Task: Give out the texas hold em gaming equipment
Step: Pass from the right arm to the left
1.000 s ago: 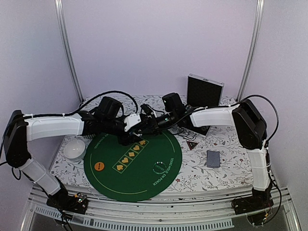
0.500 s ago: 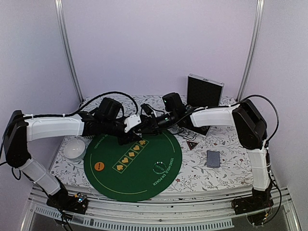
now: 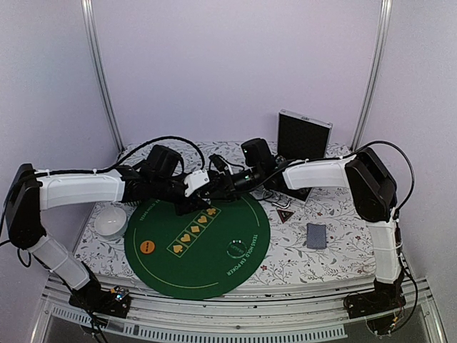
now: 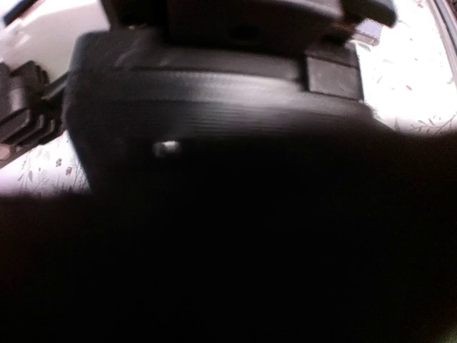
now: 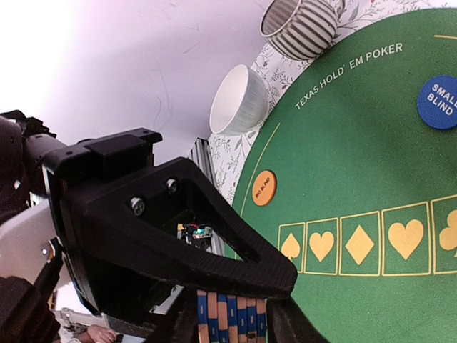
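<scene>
Over the green mat (image 5: 371, 121), a chip stack (image 5: 232, 318) shows striped edges (blue, orange).

Left pincer (image 3: 208, 191) narrower than a second ago.

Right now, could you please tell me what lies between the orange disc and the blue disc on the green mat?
Nothing: in the right wrist view, the stretch of green mat between the orange disc and the blue disc is bare felt.

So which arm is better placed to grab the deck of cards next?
Right, probably: the deck lies right of the green mat, on that arm's side, though it holds chips now.
</scene>
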You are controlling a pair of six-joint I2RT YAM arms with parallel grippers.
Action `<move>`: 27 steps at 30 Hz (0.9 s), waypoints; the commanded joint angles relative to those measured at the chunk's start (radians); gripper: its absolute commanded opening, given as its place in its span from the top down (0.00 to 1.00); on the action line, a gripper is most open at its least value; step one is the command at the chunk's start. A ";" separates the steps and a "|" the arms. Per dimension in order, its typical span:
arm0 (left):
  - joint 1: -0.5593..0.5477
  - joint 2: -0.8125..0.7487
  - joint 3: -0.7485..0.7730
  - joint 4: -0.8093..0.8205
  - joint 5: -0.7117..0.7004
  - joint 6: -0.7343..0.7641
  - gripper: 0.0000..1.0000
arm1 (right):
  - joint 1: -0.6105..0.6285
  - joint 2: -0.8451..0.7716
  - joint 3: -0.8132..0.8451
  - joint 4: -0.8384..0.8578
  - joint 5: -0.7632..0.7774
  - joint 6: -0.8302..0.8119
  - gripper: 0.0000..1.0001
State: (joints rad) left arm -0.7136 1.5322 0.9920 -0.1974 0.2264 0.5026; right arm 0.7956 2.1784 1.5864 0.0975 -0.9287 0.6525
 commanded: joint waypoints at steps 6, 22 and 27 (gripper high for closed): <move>0.029 0.036 0.068 -0.052 0.010 -0.077 1.00 | -0.037 -0.112 -0.074 0.021 0.058 -0.020 0.29; 0.401 0.277 0.250 -0.161 -0.062 -0.328 1.00 | -0.141 -0.325 -0.245 -0.147 0.375 -0.187 0.01; 0.473 0.422 0.327 -0.190 -0.095 -0.350 1.00 | -0.142 -0.351 -0.257 -0.178 0.408 -0.223 0.01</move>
State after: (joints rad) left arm -0.2775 1.8763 1.2644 -0.3386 0.1585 0.1951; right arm 0.6479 1.8740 1.3476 -0.0238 -0.5873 0.4881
